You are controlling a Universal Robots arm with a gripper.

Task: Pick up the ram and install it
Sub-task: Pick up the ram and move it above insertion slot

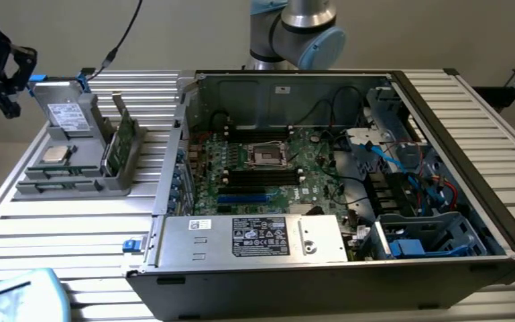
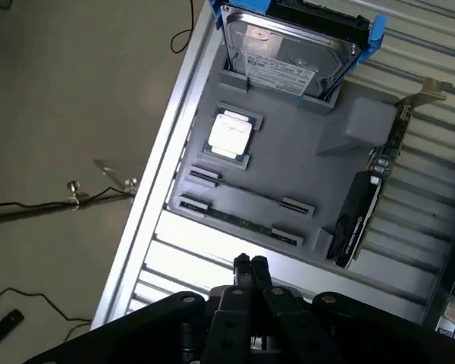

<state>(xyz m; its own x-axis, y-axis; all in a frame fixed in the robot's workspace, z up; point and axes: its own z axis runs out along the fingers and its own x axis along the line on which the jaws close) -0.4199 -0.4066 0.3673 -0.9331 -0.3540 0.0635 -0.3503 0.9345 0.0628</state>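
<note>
The ram is a thin green stick standing on edge in the outer slot of the grey tray; in the exterior view the ram sits along the tray's near side. My gripper is shut with nothing between its fingers. It hangs high, over the slatted table just outside the tray's edge beside the ram, not touching it. In the exterior view my gripper is up at the far left, above the tray's far end.
The tray also holds a grey drive, a silver processor chip and a black expansion card. An open computer case with black motherboard slots fills the exterior view's right. Cables lie on the floor.
</note>
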